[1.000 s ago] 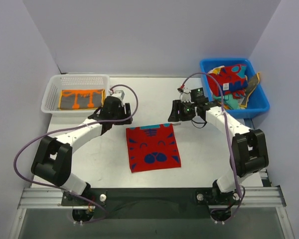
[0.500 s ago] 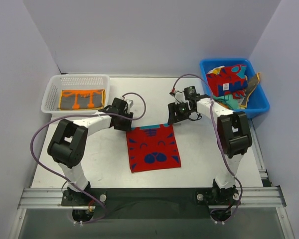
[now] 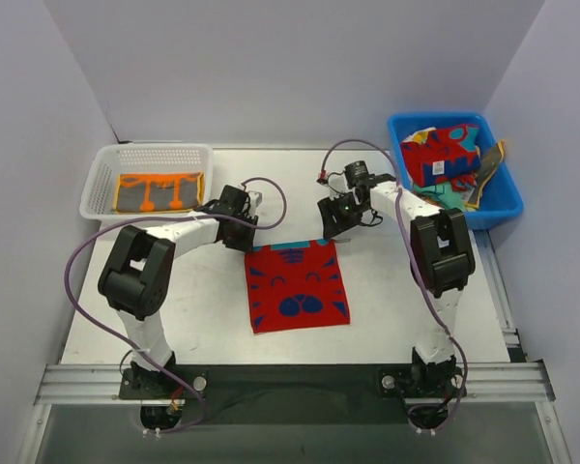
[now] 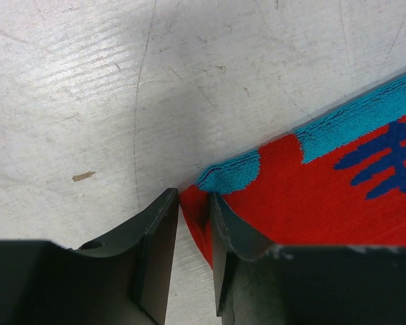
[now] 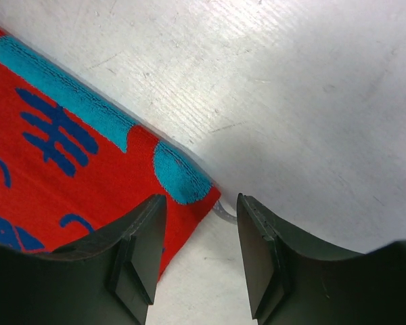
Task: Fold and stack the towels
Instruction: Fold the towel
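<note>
A red towel with blue and teal shapes lies flat in the middle of the table. My left gripper is at its far left corner. In the left wrist view the jaws stand nearly together with the red towel's corner between them. My right gripper is at the far right corner. In the right wrist view it is open, one finger over the towel and the other over bare table. A grey towel with orange marks lies folded in the white basket.
The white mesh basket stands at the far left. The blue bin at the far right holds several crumpled towels, red and teal on top. A small grey loop sticks out at the towel's right corner.
Both grippers have come down and inward onto the red towel's far corners. The left jaws have narrowed around the left corner. The towel has not shifted.
</note>
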Tool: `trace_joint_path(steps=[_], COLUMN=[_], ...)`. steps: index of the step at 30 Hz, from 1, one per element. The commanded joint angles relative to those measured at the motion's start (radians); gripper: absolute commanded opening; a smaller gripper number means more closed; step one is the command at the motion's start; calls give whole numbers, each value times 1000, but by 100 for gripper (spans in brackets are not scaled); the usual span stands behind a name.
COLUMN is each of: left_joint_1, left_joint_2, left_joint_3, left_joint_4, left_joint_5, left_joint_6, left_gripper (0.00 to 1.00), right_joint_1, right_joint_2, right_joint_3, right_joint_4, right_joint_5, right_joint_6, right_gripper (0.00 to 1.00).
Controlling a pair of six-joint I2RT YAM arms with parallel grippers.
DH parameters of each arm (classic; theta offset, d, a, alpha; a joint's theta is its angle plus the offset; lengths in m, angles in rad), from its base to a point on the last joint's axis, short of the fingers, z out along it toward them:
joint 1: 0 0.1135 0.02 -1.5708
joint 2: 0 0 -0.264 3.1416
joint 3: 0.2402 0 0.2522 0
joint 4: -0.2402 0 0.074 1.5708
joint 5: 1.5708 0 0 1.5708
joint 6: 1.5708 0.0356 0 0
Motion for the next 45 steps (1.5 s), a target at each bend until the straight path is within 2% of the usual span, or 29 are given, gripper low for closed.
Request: trace_joint_path(steps=[1,13,19,23,26,27,33,45], left_joint_1=[2,10,13,19,21,22,22,24], left_joint_2=[44,45,41,38,44,45,70,90], left_joint_3=[15,17,17,19,26,28,48,23], left_joint_4=[-51,-66,-68,-70,-68,-71,-73,-83], left_joint_5=[32,19,10,-1,-5,-4,4,50], left_joint_6=[26,23,17,15,17,18,9,-3], left_gripper=[35,36,45,50,51,51,47,30], right_joint_1=[28,44,68,84,87,87,88,88], right_joint_2=[33,148,213,234,236,236,228,222], right_joint_3=[57,188,251,246,231,226,212,214], right_joint_4=[-116,-251,-349,-367,-368,-368,-367,-363], right_joint_5=[62,114,126,154,157,156,149,157], right_joint_6=[-61,-107,-153,-175,-181,-186,-193,-189], right_gripper=[45,39,35,26,14,8,0,0])
